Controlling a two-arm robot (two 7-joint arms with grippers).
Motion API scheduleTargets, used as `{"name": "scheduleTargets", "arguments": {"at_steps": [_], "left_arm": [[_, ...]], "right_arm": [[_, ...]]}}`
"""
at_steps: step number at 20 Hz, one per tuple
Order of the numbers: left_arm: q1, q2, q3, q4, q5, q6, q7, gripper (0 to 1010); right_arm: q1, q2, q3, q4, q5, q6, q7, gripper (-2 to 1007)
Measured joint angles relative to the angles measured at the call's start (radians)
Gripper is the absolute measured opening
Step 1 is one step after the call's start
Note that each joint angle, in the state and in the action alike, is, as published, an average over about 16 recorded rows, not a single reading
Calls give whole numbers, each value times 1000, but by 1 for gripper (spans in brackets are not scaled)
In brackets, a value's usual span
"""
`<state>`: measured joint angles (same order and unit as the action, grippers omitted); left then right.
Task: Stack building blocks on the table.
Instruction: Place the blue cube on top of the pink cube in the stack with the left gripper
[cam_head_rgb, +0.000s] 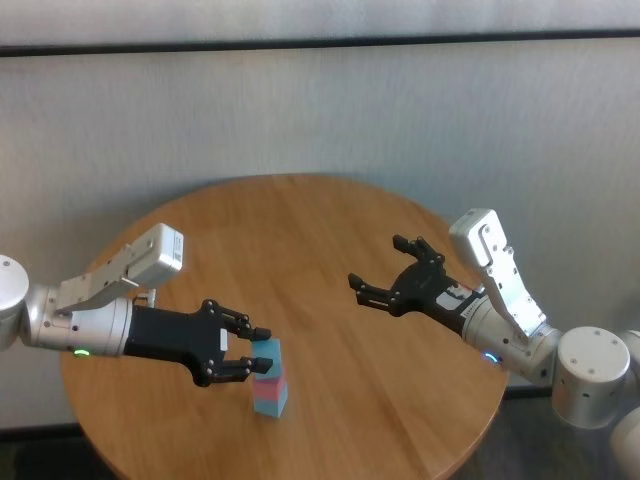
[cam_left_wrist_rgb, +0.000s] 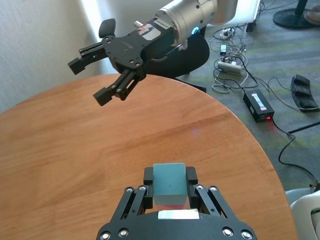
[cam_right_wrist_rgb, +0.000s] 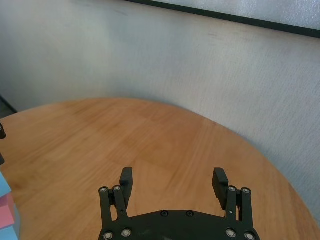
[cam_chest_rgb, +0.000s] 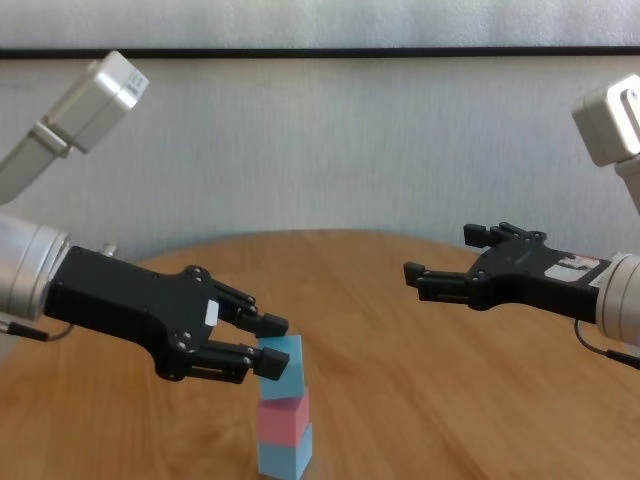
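Where the left pincer reaches in from the near left, its black jointed fingers are clamped on the sides of the top light blue block, a small matte cube with crisp edges. That cube sits on a pink block, which rests on a second light blue block, so the three make one short column, slightly staggered, on the near part of the counter. All three look plain and unmarked, with dull, even faces.

Over to the right, the right pincer hangs above the wood with its fingers spread wide and nothing between them, well apart from the column. Its black plate carries a small white label with a red mark, too small to read.

Round and smooth, the counter has a warm brown wood-grain top with a faint sheen. Behind it runs a pale, finely textured wall with a dark strip along the top. On the carpeted floor beyond lie tangled cables and a black power brick showing a tiny red light.
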<state>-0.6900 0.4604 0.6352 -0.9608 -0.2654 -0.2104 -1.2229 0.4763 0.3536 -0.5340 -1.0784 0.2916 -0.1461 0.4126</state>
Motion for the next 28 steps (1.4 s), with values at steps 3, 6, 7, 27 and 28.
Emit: {"name": "scheduleTargets", "arguments": {"at_steps": [3, 6, 7, 27, 28], "left_arm": [[-3, 0, 4, 4, -5, 4, 5, 388], [-5, 1, 8, 7, -11, 7, 10, 388], [-5, 2, 10, 8, -13, 8, 12, 388], [-2, 14, 41, 4, -54, 23, 38, 388], [-2, 15, 42, 3, -56, 23, 39, 388]], "right_arm": [[0, 0, 0, 0, 0, 0, 0, 1005], [0, 0, 0, 0, 0, 0, 0, 1005], [0, 0, 0, 0, 0, 0, 0, 1005], [0, 0, 0, 0, 0, 0, 0, 1005], [0, 0, 0, 0, 0, 0, 0, 1005]]}}
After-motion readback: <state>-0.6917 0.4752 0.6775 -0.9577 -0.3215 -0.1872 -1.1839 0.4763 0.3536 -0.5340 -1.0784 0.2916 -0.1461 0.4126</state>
